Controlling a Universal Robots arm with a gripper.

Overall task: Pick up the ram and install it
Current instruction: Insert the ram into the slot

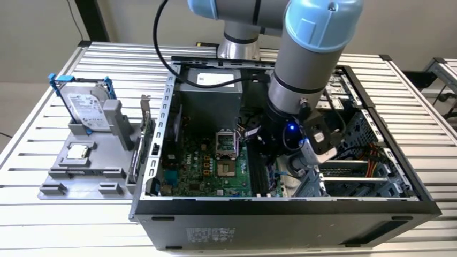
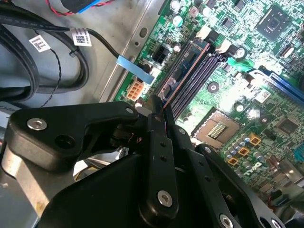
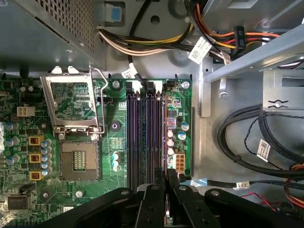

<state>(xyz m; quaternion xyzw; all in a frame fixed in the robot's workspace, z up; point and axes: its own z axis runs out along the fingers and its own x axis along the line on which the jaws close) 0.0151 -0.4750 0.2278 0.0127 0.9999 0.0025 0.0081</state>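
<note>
The ram (image 2: pixel 186 70) is a thin blue-green stick with a copper edge. It stands on edge in the outermost black slot of the green motherboard (image 3: pixel 114 142). In the first wrist view the ram (image 3: pixel 165 130) shows as a thin orange line beside the other dark slots (image 3: pixel 142 137). My gripper (image 3: pixel 167 176) has its black fingers pressed together on the ram's near end, one on each side. In the second wrist view the gripper (image 2: pixel 159 108) meets the same end. In the exterior view the gripper (image 1: pixel 273 174) reaches down inside the open computer case.
The processor socket (image 3: pixel 78 159) and its raised metal frame (image 3: pixel 71 102) lie beside the slots. Black cables (image 3: pixel 247 142) and a cable bundle (image 3: pixel 156 45) run near the board. A grey tray (image 1: pixel 85 179) at the exterior view's left holds a hard drive (image 1: pixel 89 107) and a silver chip (image 1: pixel 77 152).
</note>
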